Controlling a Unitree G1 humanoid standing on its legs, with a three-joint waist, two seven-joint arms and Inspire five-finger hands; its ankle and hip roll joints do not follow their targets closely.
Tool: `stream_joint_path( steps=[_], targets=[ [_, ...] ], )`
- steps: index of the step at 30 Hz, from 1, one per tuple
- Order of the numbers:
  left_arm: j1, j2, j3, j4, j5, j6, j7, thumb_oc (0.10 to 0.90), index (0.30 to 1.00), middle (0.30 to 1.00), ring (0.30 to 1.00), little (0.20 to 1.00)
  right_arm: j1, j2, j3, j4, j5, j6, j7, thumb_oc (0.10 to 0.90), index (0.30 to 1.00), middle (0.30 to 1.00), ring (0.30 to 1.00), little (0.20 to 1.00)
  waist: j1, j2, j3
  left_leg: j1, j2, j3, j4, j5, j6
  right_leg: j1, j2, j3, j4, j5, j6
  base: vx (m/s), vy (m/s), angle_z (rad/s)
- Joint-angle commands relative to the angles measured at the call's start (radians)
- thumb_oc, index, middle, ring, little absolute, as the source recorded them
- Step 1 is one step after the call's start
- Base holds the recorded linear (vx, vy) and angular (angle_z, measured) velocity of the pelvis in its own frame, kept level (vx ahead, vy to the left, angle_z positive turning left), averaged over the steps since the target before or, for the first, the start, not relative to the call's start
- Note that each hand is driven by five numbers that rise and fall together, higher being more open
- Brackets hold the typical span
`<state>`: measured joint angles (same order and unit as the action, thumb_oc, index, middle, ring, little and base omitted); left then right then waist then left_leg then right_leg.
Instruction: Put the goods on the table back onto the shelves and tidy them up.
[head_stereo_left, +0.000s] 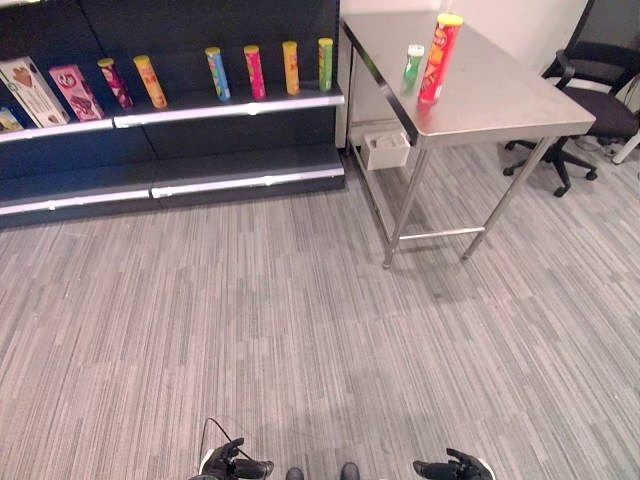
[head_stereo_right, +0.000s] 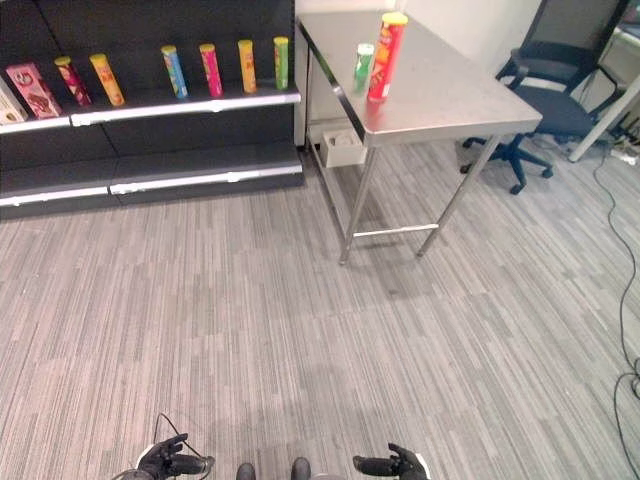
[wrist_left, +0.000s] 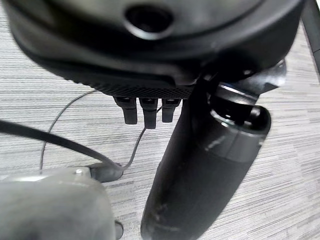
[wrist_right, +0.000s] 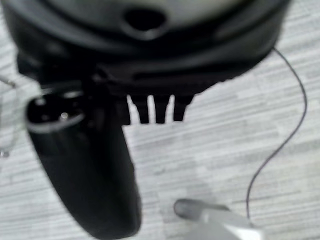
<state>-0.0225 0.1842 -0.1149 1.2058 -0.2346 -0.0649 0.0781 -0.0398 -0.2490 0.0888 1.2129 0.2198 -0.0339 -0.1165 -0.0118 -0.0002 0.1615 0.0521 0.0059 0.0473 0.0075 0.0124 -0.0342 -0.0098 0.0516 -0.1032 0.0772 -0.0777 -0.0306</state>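
Both hands hang low in front of the robot, empty; the left hand (head_stereo_left: 238, 466) and the right hand (head_stereo_left: 452, 467) each show fingers loosely relaxed, gripping nothing, with bare floor beneath them; far ahead of the right hand and off to its side stands the steel table (head_stereo_left: 500, 95), and on it 2 goods wait: a tall red can (head_stereo_left: 438, 58) and, just beside it, a shorter green can (head_stereo_left: 413, 64); well ahead of the left hand runs the dark shelf (head_stereo_left: 230, 103), already carrying a row of upright cans and a few boxes at its far end; I'd judge the work barely begun; both table items are yet to be fetched and shelved.
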Motion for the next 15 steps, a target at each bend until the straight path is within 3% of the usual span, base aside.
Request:
stream_joint_path(
  steps=[1,6,7,9,12,15],
  targets=[
    [-0.050,0.018,0.000,0.009,-0.019,-0.038,0.014,0.800,0.900,0.900,0.900,0.900,-0.005,-0.043,0.028,-0.010,0.016,-0.025,-0.022,0.800,0.900,0.900,0.900,0.900,0.020,-0.044,0.005,-0.034,0.057,0.001,0.091,-0.087,-0.074,0.053,-0.062,0.022,-0.028,-0.021,0.169,0.03,-0.124,0.03],
    [-0.059,0.007,0.000,-0.005,-0.057,-0.042,0.030,0.800,0.900,0.900,0.900,0.900,-0.015,-0.055,0.044,-0.032,0.023,-0.031,-0.026,0.800,0.900,0.900,0.900,0.900,0.042,-0.066,0.064,-0.184,0.027,-0.056,0.364,-0.068,-0.057,0.037,-0.062,0.032,0.029,-0.045,0.139,0.02,-0.128,-0.05],
    [-0.059,0.003,0.000,-0.008,-0.068,-0.045,0.032,0.800,0.900,0.900,0.900,0.900,-0.012,-0.056,0.041,-0.033,0.026,-0.031,-0.028,0.800,0.900,0.900,0.900,0.900,0.043,-0.065,0.065,-0.212,0.019,-0.060,0.363,-0.075,-0.048,0.041,-0.063,0.032,0.028,-0.052,0.138,0.15,-0.071,-0.01],
    [-0.051,-0.007,0.000,-0.012,-0.077,-0.046,0.028,0.800,0.900,0.900,0.900,0.900,-0.007,-0.057,0.038,-0.034,0.024,-0.029,-0.028,0.800,0.900,0.900,0.900,0.900,0.051,-0.061,0.054,-0.237,0.009,-0.057,0.287,-0.075,-0.046,0.063,-0.058,0.032,0.005,-0.061,0.144,0.27,-0.020,0.01],
    [-0.045,-0.012,-0.006,-0.014,-0.070,-0.049,0.027,0.800,0.900,0.900,0.900,0.900,-0.013,-0.064,0.045,-0.038,0.010,-0.029,-0.028,0.800,0.900,0.900,0.900,0.900,0.067,-0.036,0.044,-0.284,0.028,-0.049,0.079,0.037,-0.076,0.102,-0.036,0.037,-0.028,-0.088,0.147,0.30,0.038,0.14],
    [-0.041,-0.012,-0.002,-0.014,-0.061,-0.051,0.030,0.800,0.900,0.900,0.900,0.900,-0.019,-0.068,0.037,-0.031,0.007,-0.035,-0.037,0.800,0.900,0.900,0.900,0.900,0.076,-0.031,0.039,-0.337,0.038,0.016,-0.048,0.076,-0.098,0.179,-0.033,0.053,-0.055,-0.128,0.149,0.39,0.084,0.16]
  ],
)
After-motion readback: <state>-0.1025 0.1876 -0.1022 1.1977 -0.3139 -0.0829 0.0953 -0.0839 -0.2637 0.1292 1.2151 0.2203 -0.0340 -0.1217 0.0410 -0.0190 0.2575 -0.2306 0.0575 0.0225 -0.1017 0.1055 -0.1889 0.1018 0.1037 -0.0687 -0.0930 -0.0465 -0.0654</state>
